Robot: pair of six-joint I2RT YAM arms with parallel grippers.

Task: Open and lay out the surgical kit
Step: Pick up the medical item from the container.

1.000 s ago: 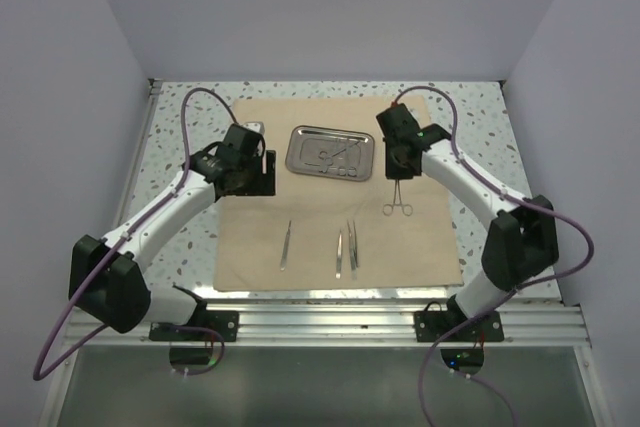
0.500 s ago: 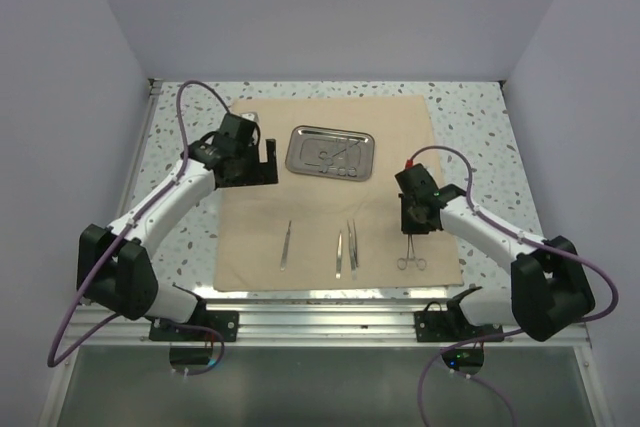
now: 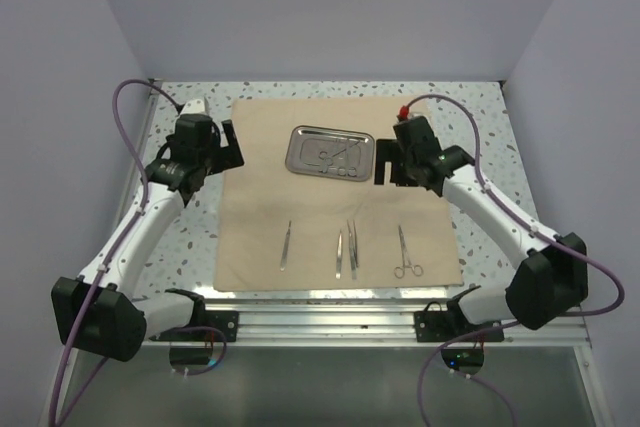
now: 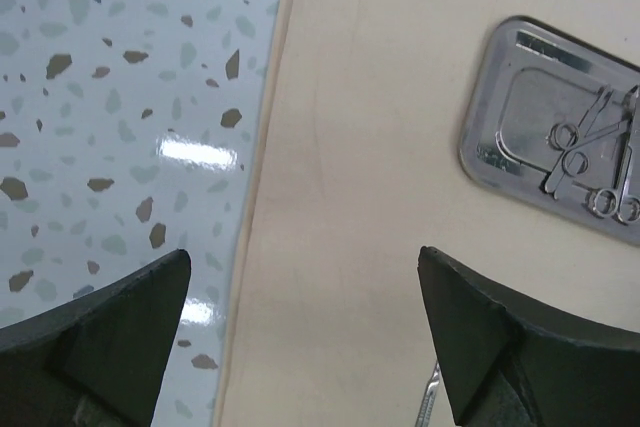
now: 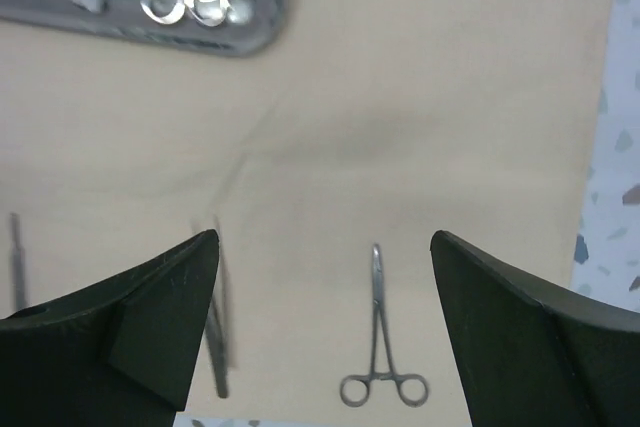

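Since a second ago the left pincer (image 3: 233, 144) has swung out left of the tray (image 3: 292, 152). It's spread wide and empty, over the left edge of the cloth wrap (image 3: 260, 212) on the worktop (image 3: 190, 237). The right pincer (image 3: 381, 163), also gaping, has dropped the ring-handled forceps (image 3: 404, 252) and is back by the tray's right end. They now lie flat, front-right of the tray. The tray holds a few ring-handled instruments (image 3: 338, 155). Three slim tools (image 3: 352, 245) lie in front of it.

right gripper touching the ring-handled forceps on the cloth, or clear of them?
Apart. The top external view shows the right gripper beside the tray, with bare cloth between it and the forceps. In the right wrist view its jaws are open and empty.
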